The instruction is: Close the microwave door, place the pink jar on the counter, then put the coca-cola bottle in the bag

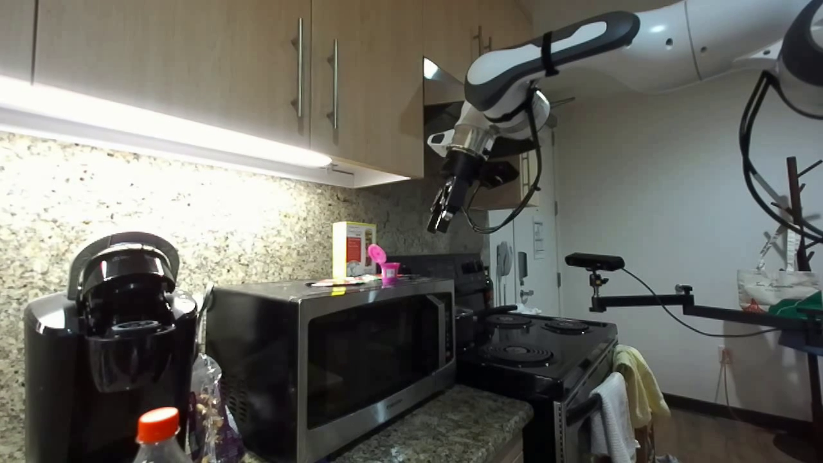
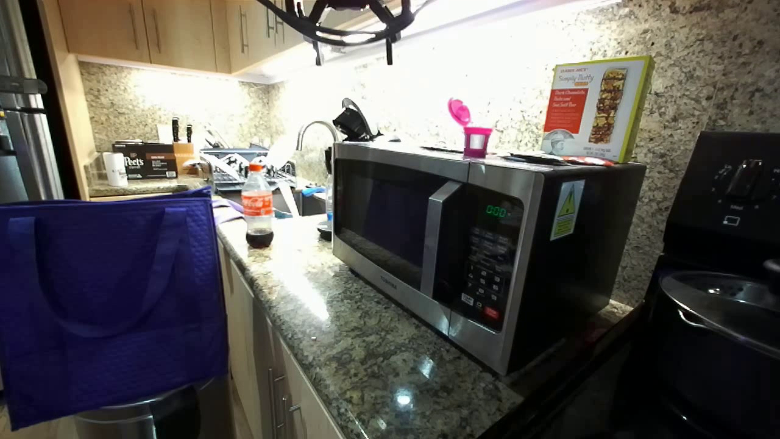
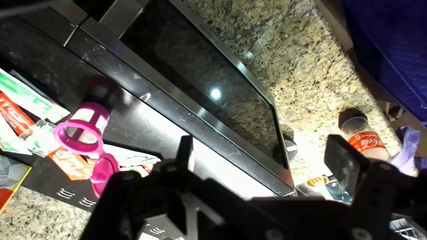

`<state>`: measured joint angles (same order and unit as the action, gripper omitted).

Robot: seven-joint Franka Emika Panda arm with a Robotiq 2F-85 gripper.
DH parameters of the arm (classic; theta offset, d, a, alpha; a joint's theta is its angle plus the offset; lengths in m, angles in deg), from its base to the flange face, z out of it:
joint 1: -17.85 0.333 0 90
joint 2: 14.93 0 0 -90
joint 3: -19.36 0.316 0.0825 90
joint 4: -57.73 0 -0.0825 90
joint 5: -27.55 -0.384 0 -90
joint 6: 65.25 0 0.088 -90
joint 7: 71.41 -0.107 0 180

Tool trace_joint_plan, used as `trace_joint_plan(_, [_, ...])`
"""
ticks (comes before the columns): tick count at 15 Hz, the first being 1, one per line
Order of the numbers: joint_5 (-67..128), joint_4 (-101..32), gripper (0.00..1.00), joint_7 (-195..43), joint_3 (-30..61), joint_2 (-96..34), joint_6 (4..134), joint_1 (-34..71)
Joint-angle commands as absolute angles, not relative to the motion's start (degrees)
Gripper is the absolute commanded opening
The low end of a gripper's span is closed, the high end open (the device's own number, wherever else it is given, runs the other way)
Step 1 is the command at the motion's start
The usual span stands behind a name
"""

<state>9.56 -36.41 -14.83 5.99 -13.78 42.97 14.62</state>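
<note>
the claw hangs above the microwave, apart from it, and in the wrist view we see its two fingers spread wide, the pads facing each other across a broad gap. the microwave door sits closed, flush with the frame, its silver handle upright beside a control panel with green digits lit. on top of the microwave, near its front edge, we find the pink jar, upright, with its lid flipped back. flat packets lie on the microwave's top too, and a snack-bar box stands toward its rear. the coca-cola bottle stands capped and upright on the tabletop, past the microwave's end farther from the door handle, with dark liquid low inside. beside that same end of the microwave we see a black coffee maker. out in front of the microwave, beyond the tabletop's front edge, is the blue bag, a strap looping down over its face. next to the microwave's handle end we have the stove, with a pot on it and, in an exterior view, towels hung over its front bar.
</note>
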Motion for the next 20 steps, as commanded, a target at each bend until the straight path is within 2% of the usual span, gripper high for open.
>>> trace_joint_plan(1, [9.8,-37.0,1.0,-16.2,7.7,-13.3,44.1,12.8])
trace_joint_plan(13, [8.7,-12.3,1.0,1.1,9.6,-32.1,30.8,6.3])
trace_joint_plan(19, [12.1,0.5,1.0,6.0,13.2,-42.0,31.9,2.9])
trace_joint_plan(20, [11.5,1.7,1.0,6.8,11.4,-43.1,32.3,4.3])
